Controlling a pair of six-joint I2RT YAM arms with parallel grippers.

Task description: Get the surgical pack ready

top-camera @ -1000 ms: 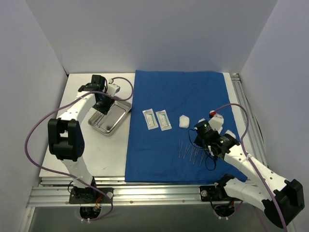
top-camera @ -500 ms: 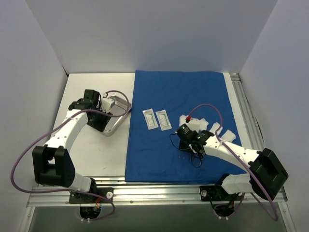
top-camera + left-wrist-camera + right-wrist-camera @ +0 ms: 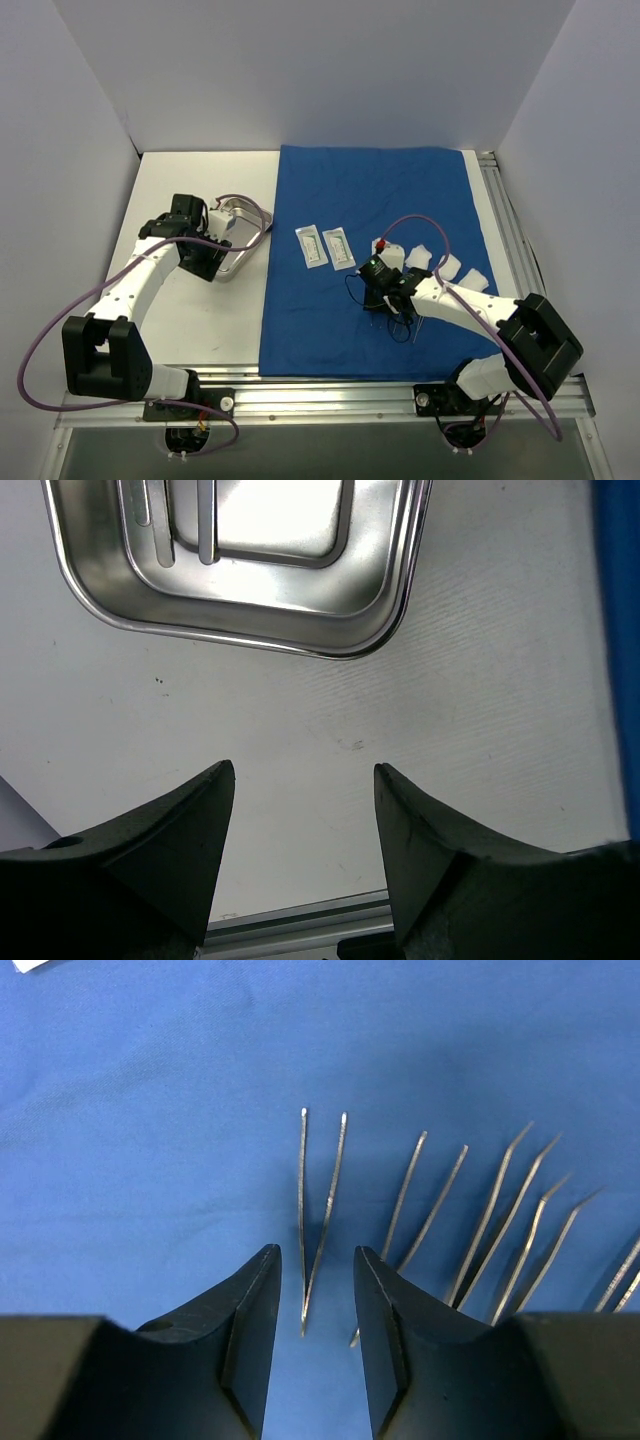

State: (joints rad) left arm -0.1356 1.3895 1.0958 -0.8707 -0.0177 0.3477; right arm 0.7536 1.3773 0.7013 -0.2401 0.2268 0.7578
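With the right claw (image 3: 315, 1252) released astride the leftmost tweezers (image 3: 303, 1220) at 6 o'clock on the drape (image 3: 370, 200), lower squarely and clench near their joined end; the left claw (image 3: 305, 767), released, hovers beside the tray (image 3: 300, 590) at 9 o'clock.

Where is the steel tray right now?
In the top view, the steel tray lies on the white table on the left side, just off the blue drape's left edge. The open left gripper hovers just short of it, empty.
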